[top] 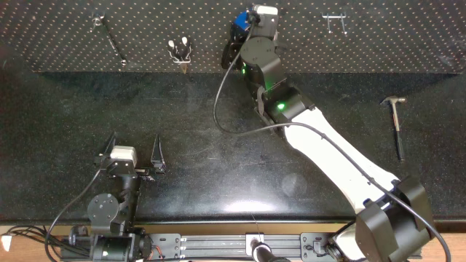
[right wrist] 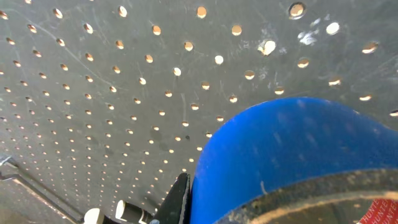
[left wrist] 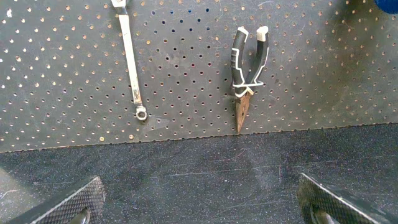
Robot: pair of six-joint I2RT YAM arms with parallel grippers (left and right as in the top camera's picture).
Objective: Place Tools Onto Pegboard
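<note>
The blue round roll (right wrist: 292, 155) sits clamped in the right gripper (top: 237, 30), up against the black perforated pegboard (top: 58, 36) near its middle. On that board hang black-handled pliers (left wrist: 247, 71) and a long steel wrench (left wrist: 130, 59). Below the board, a hammer (top: 396, 124) lies on the dark speckled tabletop (top: 218, 167). The left gripper (top: 135, 149) rests well below the board, jaws wide.

Top camera looked straight down on tabletop (top: 189, 167) and pegboard (top: 58, 36). Left wrist camera sat low, well back, facing pliers (left wrist: 242, 93) and wrench (left wrist: 132, 68) on the pegboard, both shared with top view. Right wrist camera faced pegboard holes from very near.
</note>
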